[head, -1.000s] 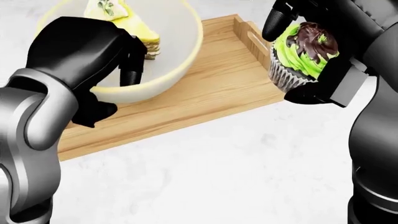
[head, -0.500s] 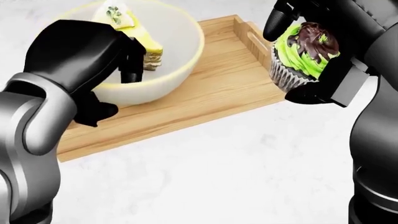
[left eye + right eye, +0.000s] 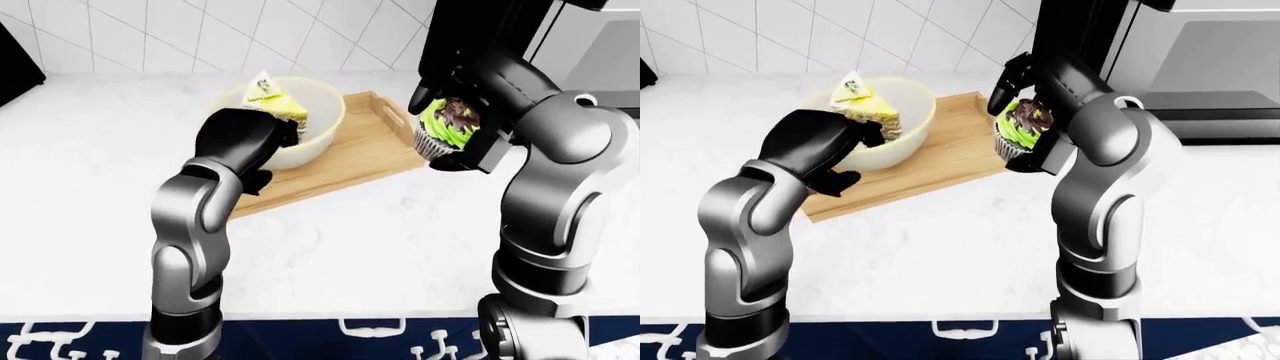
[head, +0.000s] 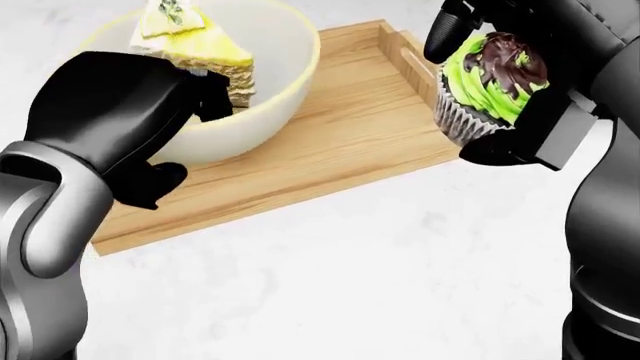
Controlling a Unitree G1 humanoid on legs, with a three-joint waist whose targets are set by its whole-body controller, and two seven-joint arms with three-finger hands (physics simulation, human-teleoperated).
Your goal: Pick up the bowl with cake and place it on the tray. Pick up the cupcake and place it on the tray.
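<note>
Gripped the bowl (image 4: 255, 90) rim with left fingers (image 4: 205, 97), above the tray (image 4: 340, 142). Clasped the cupcake (image 4: 490, 86) in right fingers (image 4: 445, 37), beside the tray.

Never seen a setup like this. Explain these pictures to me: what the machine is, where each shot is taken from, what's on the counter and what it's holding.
This is a simulated humanoid robot with two grey arms ending in black three-finger hands. All three pictures come from cameras on its head, looking out over its own arms: one close head view aimed down, and a left-eye and right-eye pair showing nearly the same wider scene.

On the white counter lies a wooden tray. The left hand grips the rim of a cream bowl holding a slice of cake, over the tray's left part; whether the bowl rests on the tray I cannot tell. The right hand has its fingers closed round a cupcake with green and chocolate frosting, held up by the tray's right end.
</note>
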